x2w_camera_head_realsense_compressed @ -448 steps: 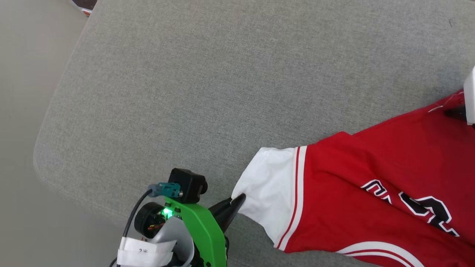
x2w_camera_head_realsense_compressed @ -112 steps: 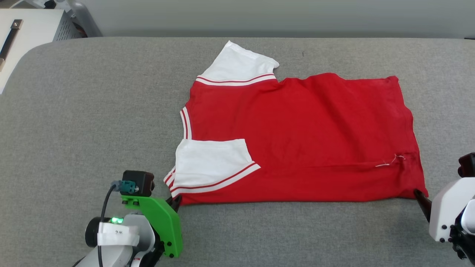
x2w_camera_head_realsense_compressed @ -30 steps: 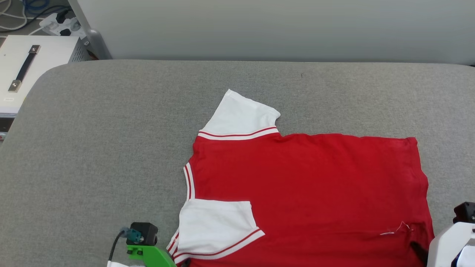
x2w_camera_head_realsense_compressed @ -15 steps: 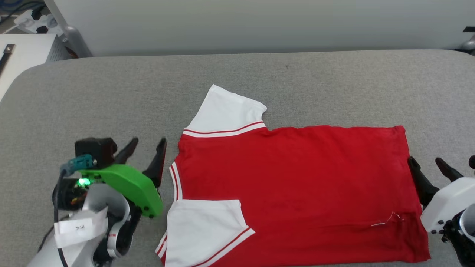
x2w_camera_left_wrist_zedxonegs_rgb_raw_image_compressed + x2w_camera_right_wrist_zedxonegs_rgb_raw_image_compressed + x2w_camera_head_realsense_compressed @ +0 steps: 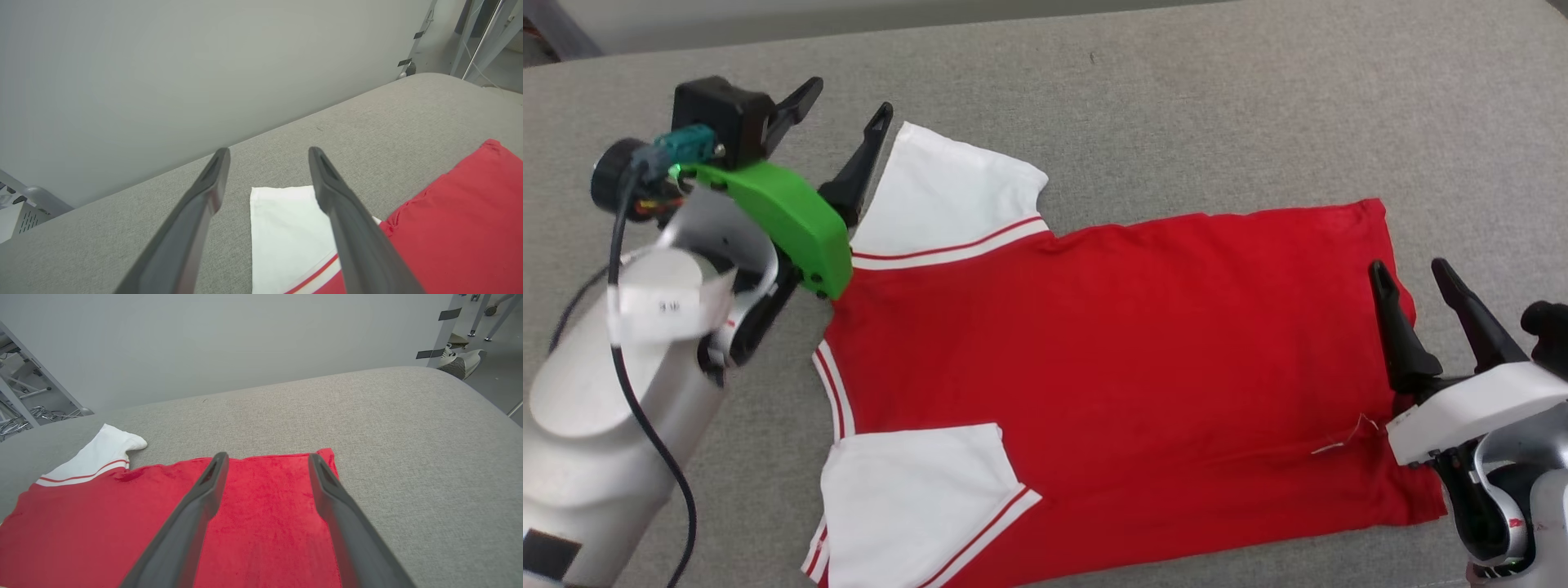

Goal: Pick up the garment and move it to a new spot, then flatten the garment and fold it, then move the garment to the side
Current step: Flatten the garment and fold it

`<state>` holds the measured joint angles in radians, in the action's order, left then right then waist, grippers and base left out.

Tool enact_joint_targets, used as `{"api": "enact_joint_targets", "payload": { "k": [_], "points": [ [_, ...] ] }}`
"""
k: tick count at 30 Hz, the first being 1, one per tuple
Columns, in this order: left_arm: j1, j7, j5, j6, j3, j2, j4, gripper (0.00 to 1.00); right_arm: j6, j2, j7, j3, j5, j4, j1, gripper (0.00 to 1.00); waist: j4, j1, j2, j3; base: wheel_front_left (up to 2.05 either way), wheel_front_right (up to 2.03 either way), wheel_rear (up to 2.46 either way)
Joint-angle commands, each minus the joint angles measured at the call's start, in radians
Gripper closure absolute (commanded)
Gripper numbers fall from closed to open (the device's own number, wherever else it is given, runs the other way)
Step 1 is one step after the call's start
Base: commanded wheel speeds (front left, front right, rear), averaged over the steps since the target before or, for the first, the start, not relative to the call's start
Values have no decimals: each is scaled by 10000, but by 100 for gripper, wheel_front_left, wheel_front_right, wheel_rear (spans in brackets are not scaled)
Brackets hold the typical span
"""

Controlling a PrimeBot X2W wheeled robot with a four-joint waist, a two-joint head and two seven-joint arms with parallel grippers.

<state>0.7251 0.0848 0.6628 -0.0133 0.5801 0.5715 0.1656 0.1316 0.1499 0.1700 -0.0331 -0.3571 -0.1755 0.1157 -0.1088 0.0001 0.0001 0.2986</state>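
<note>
left gripper and right gripper hover splayed at ends of the garment.

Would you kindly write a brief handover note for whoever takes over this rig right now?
Left gripper: open, empty, at the far sleeve.
Right gripper: open, empty, over the hem.
Garment: flat on the grey surface, plain red side up; near sleeve folded onto the body, far sleeve spread out.
Done: moved, flattened, near side apparently folded in.
Left: fold the far side, finish folding, move it aside.
</note>
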Motion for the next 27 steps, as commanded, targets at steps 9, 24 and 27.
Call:
{"api": "enact_joint_targets", "payload": {
  "k": [9,24,27],
  "points": [
    [2826,3299,628,1345,1145,-70,3164,0,-9,-126,-575,515,-63,162,839,0,-1155,-1,-1,1762,0,0,0],
    [4750,5953,1827,1438,2260,-48,5667,0,-9,-167,-791,838,-1,386,1219,0,-1641,-1,-1,2476,0,0,0],
    [4714,6788,2234,1438,2363,-176,6002,61,-9,-174,-809,841,14,414,1224,0,-1632,-1,-1,2529,0,0,0]
  ]
}}
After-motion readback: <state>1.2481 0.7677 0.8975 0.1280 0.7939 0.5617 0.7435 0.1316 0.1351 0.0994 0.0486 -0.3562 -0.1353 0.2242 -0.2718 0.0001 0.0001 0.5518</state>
